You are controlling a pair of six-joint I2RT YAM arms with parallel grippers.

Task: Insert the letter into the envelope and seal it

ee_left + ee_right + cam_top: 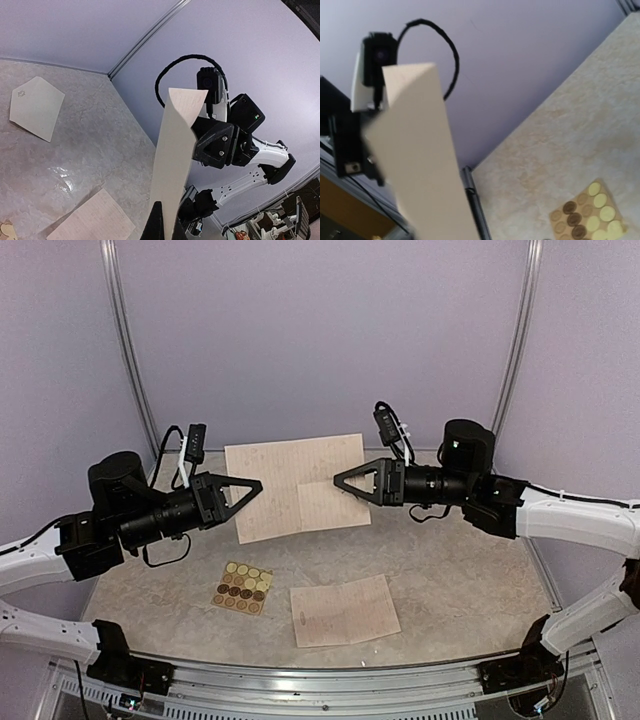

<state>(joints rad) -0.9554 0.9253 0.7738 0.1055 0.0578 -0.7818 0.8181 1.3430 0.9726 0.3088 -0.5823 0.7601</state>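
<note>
The left tool [250, 486] is pressed together on the large pinkish handwritten paper sheet [290, 465], pinching its left part and holding it up off the pale marbled worktop [450, 570]. In the left wrist view the sheet rises edge-on from that tool's dark fingers [156, 224] and stretches away toward the other arm.

The right tool [342, 480] points straight at the left one, and its tip meets the right part of the same sheet. The frames do not show whether its jaws are pinching the paper or standing spread. In its own wrist view the sheet fills the foreground and hides the fingers.

The plain cream paper envelope with a pointed flap [35, 107] lies flat on the worktop, lower than both tools and out ahead of the left tool. Its flap is open and neither tool touches it.

On the base side of the tools, a smaller pinkish handwritten sheet [345, 612] lies flat. A tan card of round stickers [242, 587] sits near it on the left tool's side, with a gap between them.
</note>
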